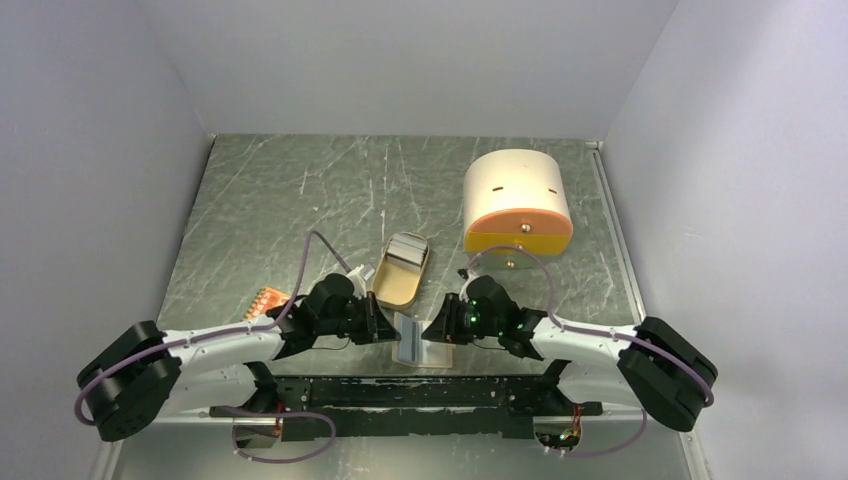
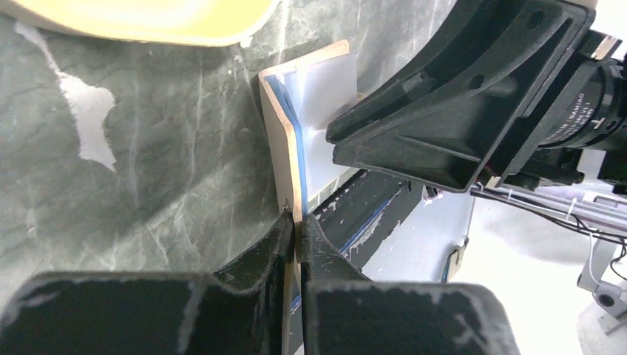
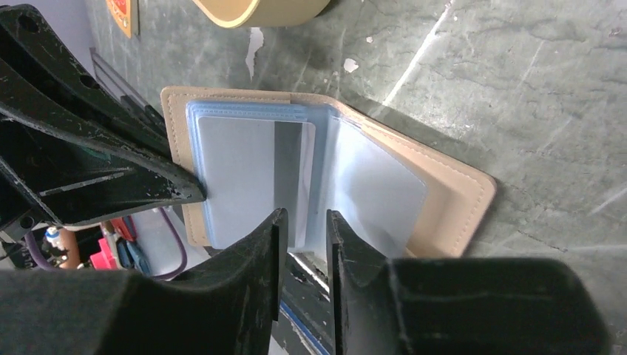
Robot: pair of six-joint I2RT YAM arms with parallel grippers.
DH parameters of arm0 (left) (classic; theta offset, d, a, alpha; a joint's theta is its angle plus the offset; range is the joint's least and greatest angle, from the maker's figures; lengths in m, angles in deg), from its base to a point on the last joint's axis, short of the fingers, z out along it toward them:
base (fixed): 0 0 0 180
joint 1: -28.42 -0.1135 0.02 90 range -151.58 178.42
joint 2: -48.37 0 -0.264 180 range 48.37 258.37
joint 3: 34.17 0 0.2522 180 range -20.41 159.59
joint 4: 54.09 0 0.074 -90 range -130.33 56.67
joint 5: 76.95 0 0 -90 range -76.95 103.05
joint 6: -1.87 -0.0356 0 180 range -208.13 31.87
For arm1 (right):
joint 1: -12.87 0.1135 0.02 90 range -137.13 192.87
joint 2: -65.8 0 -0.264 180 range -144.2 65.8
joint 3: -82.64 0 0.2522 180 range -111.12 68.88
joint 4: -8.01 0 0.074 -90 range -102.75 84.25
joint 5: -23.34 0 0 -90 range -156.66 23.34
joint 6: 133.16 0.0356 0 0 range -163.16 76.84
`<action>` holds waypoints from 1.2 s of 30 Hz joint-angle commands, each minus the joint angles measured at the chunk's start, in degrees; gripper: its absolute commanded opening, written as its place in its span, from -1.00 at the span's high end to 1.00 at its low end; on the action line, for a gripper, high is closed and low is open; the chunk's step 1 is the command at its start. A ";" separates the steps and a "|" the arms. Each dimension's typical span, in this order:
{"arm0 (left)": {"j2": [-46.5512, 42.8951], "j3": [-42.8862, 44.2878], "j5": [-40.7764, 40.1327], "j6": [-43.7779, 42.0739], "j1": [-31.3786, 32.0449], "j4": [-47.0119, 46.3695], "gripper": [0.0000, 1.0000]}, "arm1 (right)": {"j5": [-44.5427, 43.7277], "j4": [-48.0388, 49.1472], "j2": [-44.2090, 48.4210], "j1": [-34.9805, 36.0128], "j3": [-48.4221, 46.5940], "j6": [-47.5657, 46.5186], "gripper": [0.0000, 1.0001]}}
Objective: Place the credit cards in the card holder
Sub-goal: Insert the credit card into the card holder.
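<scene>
The beige-tan card holder lies open at the table's near edge, between my two grippers. My left gripper is shut on the edge of its beige cover, holding that flap raised. The right wrist view shows the holder's cover and its clear blue-tinted sleeves. A whitish-grey card with a dark stripe sits in a sleeve. My right gripper hovers over that card's near edge, jaws a little apart, gripping nothing. I cannot tell the light blue card from the sleeves.
The oval tan tin tray lies just beyond the holder. The cream box with the orange front stands at the back right. The orange-red dotted piece lies just behind the left arm. The arms' black base rail runs just below the holder.
</scene>
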 commanded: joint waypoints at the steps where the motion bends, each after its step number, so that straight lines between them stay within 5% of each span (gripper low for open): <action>1: -3.93 2.81 -3.56 -1.52 0.38 10.90 0.82 | -1.77 -5.00 1.10 0.90 -2.65 -2.87 0.45; 5: -5.30 3.30 -3.42 -1.87 0.37 11.29 0.82 | -1.17 -0.74 -3.84 1.71 -3.39 -3.02 0.59; 16: -3.87 -2.03 4.05 0.30 0.37 -9.18 0.82 | -1.53 5.59 -13.64 4.87 -3.42 -1.59 0.66; 25: -1.34 -1.02 -0.95 -0.60 0.37 -0.53 0.81 | -2.10 6.08 -13.13 4.91 -2.25 -1.54 0.66; 36: 0.24 0.39 -0.73 -1.06 0.37 0.20 0.54 | -2.84 4.90 -12.67 5.49 -2.99 -1.91 0.65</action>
